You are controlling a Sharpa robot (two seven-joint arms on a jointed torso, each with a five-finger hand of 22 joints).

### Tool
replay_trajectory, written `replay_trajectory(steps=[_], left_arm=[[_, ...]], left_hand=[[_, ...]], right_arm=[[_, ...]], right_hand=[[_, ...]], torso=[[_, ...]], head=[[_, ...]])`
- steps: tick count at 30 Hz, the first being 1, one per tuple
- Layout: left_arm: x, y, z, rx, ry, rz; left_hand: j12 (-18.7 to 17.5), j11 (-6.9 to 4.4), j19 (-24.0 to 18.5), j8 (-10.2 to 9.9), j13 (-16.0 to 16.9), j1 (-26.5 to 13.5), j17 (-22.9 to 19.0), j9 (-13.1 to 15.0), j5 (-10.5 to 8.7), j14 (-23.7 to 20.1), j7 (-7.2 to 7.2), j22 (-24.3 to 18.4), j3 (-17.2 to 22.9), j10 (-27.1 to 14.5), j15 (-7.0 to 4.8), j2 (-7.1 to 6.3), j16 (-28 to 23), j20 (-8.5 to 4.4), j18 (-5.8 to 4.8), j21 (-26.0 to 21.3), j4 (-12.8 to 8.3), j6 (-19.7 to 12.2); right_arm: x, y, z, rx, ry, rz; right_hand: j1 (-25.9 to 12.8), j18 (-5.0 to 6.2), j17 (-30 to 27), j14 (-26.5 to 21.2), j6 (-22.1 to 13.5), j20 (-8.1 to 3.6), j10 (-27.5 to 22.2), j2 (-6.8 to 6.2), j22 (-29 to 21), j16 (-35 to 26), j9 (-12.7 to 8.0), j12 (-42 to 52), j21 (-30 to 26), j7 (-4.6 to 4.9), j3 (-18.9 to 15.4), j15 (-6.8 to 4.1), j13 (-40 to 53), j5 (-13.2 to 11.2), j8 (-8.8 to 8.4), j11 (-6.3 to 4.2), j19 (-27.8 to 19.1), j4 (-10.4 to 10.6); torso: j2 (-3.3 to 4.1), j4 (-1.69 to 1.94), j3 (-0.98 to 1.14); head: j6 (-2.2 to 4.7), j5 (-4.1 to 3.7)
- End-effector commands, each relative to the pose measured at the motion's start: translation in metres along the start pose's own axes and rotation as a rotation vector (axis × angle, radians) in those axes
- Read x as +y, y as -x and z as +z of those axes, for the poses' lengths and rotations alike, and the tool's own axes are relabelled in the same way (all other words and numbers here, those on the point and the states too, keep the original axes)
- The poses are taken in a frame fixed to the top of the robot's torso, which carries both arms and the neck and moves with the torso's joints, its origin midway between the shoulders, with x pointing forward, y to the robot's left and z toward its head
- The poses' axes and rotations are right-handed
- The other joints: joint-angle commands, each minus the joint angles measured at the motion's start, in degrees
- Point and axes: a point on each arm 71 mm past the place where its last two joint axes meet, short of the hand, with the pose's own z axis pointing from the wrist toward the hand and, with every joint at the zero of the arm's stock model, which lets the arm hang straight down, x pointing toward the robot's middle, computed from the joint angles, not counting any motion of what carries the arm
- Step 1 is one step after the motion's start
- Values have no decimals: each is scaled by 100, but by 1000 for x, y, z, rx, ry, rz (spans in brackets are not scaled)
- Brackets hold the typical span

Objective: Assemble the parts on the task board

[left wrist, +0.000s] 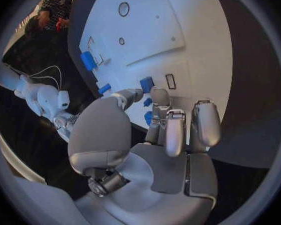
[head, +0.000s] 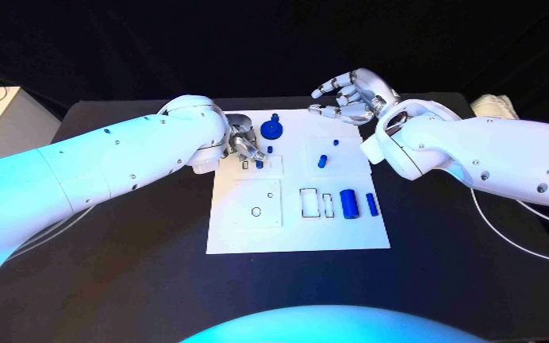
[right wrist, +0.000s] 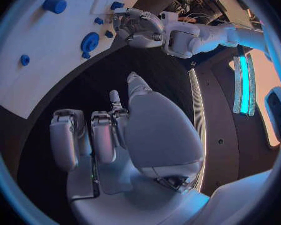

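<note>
Head view: we see the task board mid-frame on the black worktop. Left hand sits at the board's upper-left corner, fingers curled down over the board near a small blue part; we cannot tell from here whether they pinch anything. Just right of it, a round blue part with a stem at the board's top edge. Another small blue part centre-right, a tiny one above it. Lower right: a thick blue cylinder and a thin blue bar side by side, next to outlined slots. Right hand hovers off the board's upper-right corner, fingers spread and curled, holding nothing.

Left wrist view: left hand fills centre-bottom, fingers partly bent, tips just beside a small blue part and two smaller blue bits. Contact unclear; we cannot tell if anything is clamped. Blue cylinder upper left on the board.

Right wrist view: right hand centre-bottom, fingers apart, empty, over dark worktop. Board in the upper left with the round blue part and blue cylinder. Left hand at top centre, on the board edge.
</note>
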Motion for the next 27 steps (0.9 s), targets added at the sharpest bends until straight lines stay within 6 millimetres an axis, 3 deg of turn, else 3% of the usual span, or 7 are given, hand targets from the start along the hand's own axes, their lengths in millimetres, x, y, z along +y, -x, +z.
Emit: replay_trajectory(steps=[1, 9, 11, 12, 14, 15, 27], left_arm=[[1, 0, 0, -4, 2, -10], [4, 1, 0, -12, 10, -16], [4, 2, 0, -15, 11, -18], [4, 2, 0, -17, 11, -19], [5, 2, 0, -19, 11, -21], [5, 2, 0, -20, 11, -22], [6, 2, -1, -38, 1, -63]], left_hand=[[-2, 3, 2, -26, 0, -62, 952, 6, -28, 392, 28, -11, -79, -35, -17, 1, -20, -30, -96, -26, 46, 17], [-3, 8, 5, -54, 10, -54, 948, 12, -86, 389, 32, -9, -222, -41, -13, -5, -24, -27, -96, -29, 182, 26], [1, 12, 5, -79, 25, -47, 950, 18, -332, 390, 34, -11, -343, -41, -9, -5, -26, -21, -96, -33, 317, 33], [4, 17, 9, -94, 34, -42, 948, 23, -630, 389, 39, -6, -431, -40, -5, 7, -28, -18, -96, -34, 397, 45], [2, 22, 10, -111, 37, -58, 946, 25, -766, 388, 47, -6, -500, -44, -1, 18, -30, -15, -96, -36, 420, 50], [8, 29, 13, -128, 50, -133, 949, 26, -1025, 389, 54, -3, -586, -38, 7, 41, -30, -11, -97, -36, 426, 63], [21, 32, 23, -208, 97, -405, 958, 71, -2161, 393, 53, 11, -1081, -32, 10, 216, -35, 0, -97, -42, 440, 105]], right_arm=[[1, -1, 0, 4, 11, 1], [1, 0, 0, 3, 11, 1], [1, 0, 0, 3, 10, 1], [1, 0, 0, 3, 10, 1], [1, 0, 0, 3, 10, 1], [1, 0, 0, 3, 10, 1], [0, 0, 0, 3, 9, 2]], right_hand=[[-52, 98, 1193, 536, -2, 20, -32, -11, 1168, -35, -7, -36, -35, 22, 28, 7, 807, -28, 8, -5, 355, 5], [-71, 99, 1189, 535, -5, 20, -33, -9, 1166, -38, -8, -36, -40, 23, 27, 7, 807, -27, 7, -4, 354, 12], [-71, 99, 1189, 535, -5, 20, -33, -9, 1166, -38, -8, -36, -40, 23, 27, 7, 807, -27, 7, -4, 354, 12], [-84, 99, 1188, 534, -6, 20, -37, -7, 1166, -39, -9, -41, -41, 24, 27, 8, 802, -27, 7, -3, 353, 16], [-84, 99, 1188, 534, -6, 20, -37, -7, 1166, -39, -9, -41, -41, 24, 27, 8, 802, -27, 7, -3, 353, 16], [-84, 99, 1188, 534, -6, 20, -37, -7, 1166, -39, -9, -41, -41, 24, 27, 8, 802, -27, 7, -3, 353, 16], [-120, 100, 1186, 534, -9, 20, -38, 3, 1164, -40, -10, -43, -44, 24, 27, 8, 800, -24, 7, -3, 352, 22]], torso=[[0, 1, -4], [-3, 3, -6], [-1, 2, -7], [0, 2, -5], [0, 2, -5], [1, 3, -4], [-7, 3, -5]], head=[[4, -9], [7, -7], [8, -9], [6, -11], [6, -9], [6, -10], [7, -14]])
